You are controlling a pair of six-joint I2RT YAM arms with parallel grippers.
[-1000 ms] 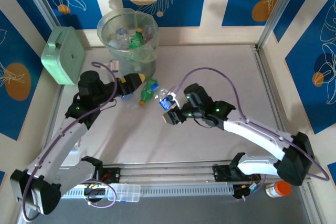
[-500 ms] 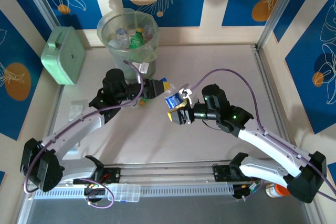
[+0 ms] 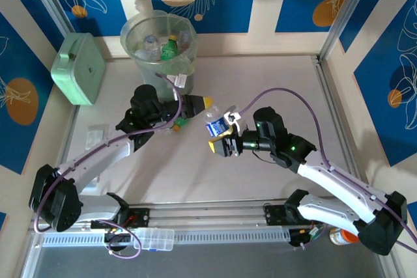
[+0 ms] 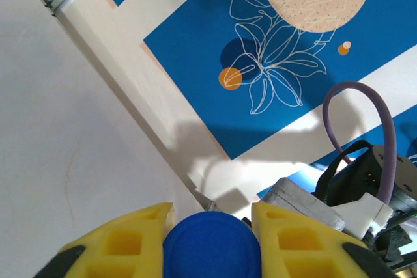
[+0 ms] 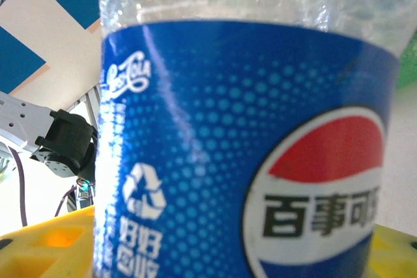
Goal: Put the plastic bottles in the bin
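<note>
Overhead view: bin (image 3: 138, 30) stands at upper left of frame against the back wall, just right of a mint-green square box (image 3: 79, 68). Inside the bin lie several bottles, among them 1 green bottle with a yellow cap (image 3: 169, 49) and at least 1 clear bottle (image 3: 150, 43); exact count not readable. Both arms reach toward the middle of the table (image 3: 273, 89), with their grippers near each other but apart, just below and right of the bin. Left gripper (image 3: 203, 103) sits at centre-left of frame, pointing right, yellow tips leading, close to the bin's base but clear of it. Left wrist view: the 2 yellow fingers (image 4: 133, 242) flank a round blue cap (image 4: 212, 249) at the bottom edge, tight against both its sides, so the left gripper (image 4: 212, 213) is clamped on a blue-capped bottle whose body is hidden. The right arm's housing and purple cable (image 4: 358, 122) show at lower right of that view. Right gripper (image 3: 219, 140) is at frame centre, pointing left and lifted off the table, grasping a clear Pepsi bottle (image 3: 215, 125) that stands up out of the jaws. Right wrist view: the Pepsi bottle (image 5: 247, 154) is very close to the lens, blue label with the red, white and blue roundel, clear crinkled plastic above it; yellow fingers (image 5: 45, 245) show at both lower corners, closed on the bottle's sides. At the near edge of the overhead view lie a clear plastic compartment box (image 3: 153, 239) and, at lower right, an orange-capped container (image 3: 343, 234).
</note>
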